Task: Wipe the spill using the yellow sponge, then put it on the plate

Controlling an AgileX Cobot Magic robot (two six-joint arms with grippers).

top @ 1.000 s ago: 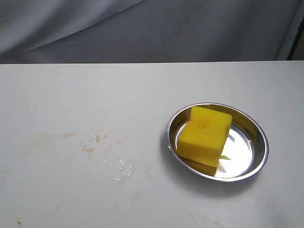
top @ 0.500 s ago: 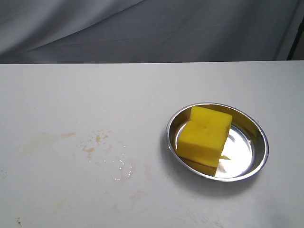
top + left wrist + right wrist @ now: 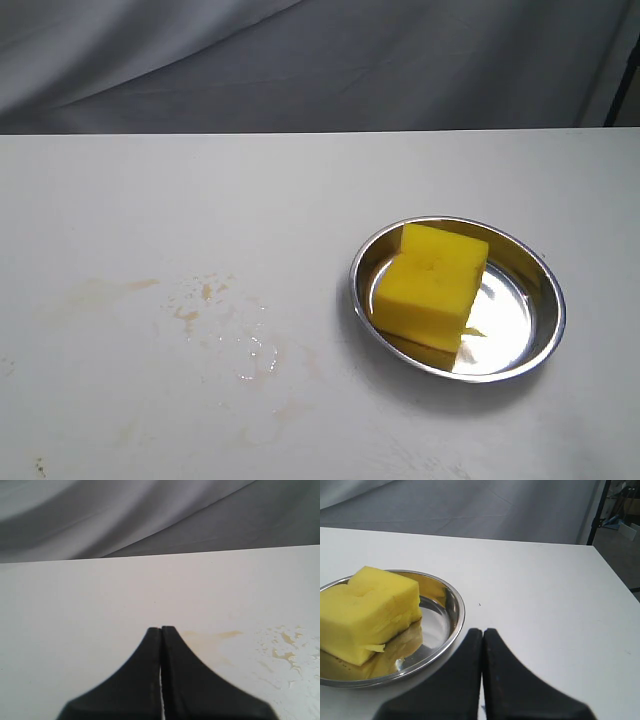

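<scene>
The left fingers [image 3: 142, 677] were pressed together, their dark tips meeting along a thin seam with nothing between them, and they hung over bare white counter [image 3: 75, 610]. Just beyond those tips a pale amber streak crossed the surface, and off to one side of it lay the rest of the spill [image 3: 282, 650], a scatter of brownish droplets and thin wet smears. The right fingers [image 3: 457, 680] were likewise closed flat against each other and held nothing; their tips sat near the rim of the plate [image 3: 458, 615] but did not touch it. The yellow sponge [image 3: 367, 610] lay inside that plate, a thick block with a small ragged flap at one lower corner, its colour mirrored in the shiny steel beneath it. Seen from the exterior camera, the sponge [image 3: 430, 285] filled the left part of the plate [image 3: 545, 340], apparently leaning against the sloping rim there, while the right part of the dish bottom was bare and bright. The plate stood on the right half of the counter [image 3: 250, 190], well apart from the spill [image 3: 190, 315], which spread across the left half as faint tan marks, small specks and one clearer wet patch nearer the front edge. Behind the counter hung a grey cloth [image 3: 300, 60] with soft folds.
</scene>
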